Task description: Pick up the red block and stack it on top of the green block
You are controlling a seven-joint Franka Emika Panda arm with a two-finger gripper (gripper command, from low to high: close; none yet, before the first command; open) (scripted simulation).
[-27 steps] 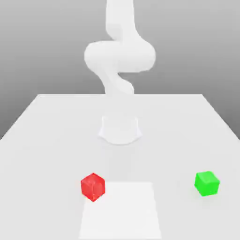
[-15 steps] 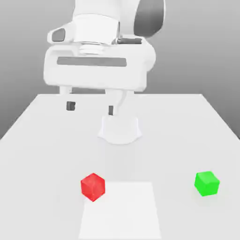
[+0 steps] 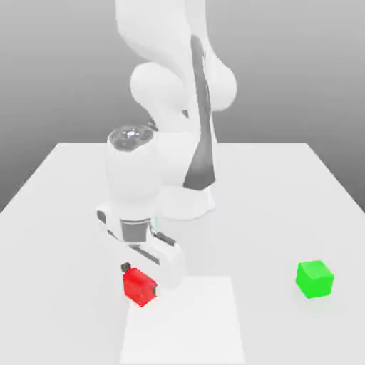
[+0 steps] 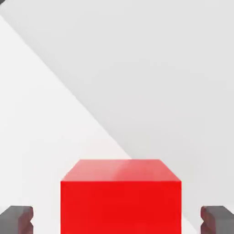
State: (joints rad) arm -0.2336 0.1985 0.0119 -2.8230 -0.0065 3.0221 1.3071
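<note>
White table (image 3: pixel 285 185); plain grey backdrop (image 3: pixel 299 64) behind.

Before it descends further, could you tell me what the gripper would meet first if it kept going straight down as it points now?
Probably the table: the gripper already straddles the red block, fingers apart from its sides.

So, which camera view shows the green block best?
The exterior view. There the green block sits in plain sight on the table, toward that view's right, apart from the red block and the gripper. The hand view looks at the red block between the fingertips instead.
</note>
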